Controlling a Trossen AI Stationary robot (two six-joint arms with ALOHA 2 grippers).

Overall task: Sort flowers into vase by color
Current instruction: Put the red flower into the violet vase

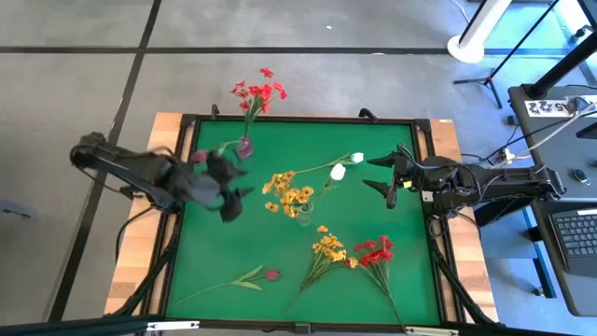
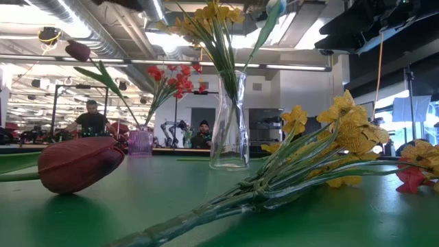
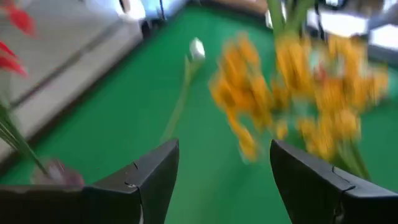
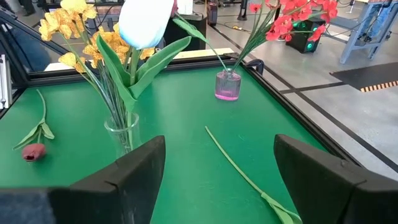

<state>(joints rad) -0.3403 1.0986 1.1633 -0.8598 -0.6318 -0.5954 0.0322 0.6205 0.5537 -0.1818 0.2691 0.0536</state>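
Note:
A small pink vase (image 1: 244, 147) (image 4: 227, 85) near the far edge holds red flowers (image 1: 259, 91) and a dark bud (image 2: 77, 49). A clear vase (image 1: 303, 217) (image 2: 228, 123) mid-table holds yellow flowers (image 1: 289, 191) and a white bloom (image 1: 338, 172) (image 4: 146, 22). Another white flower (image 1: 356, 158) lies on the table beside it. A yellow cluster (image 1: 328, 247), a red cluster (image 1: 375, 252) and a dark bud (image 1: 271, 274) (image 2: 79, 163) lie near the near edge. My left gripper (image 1: 238, 187) (image 3: 221, 180) is open, between the two vases. My right gripper (image 1: 373, 174) (image 4: 217, 180) is open, right of the lying white flower.
The green mat has a raised black frame (image 1: 298, 119) around it, with wooden table edge (image 1: 168, 126) outside. The lying white flower's stem (image 4: 236, 165) runs across the mat between my right gripper and the pink vase. People sit in the room beyond the far edge (image 2: 89, 120).

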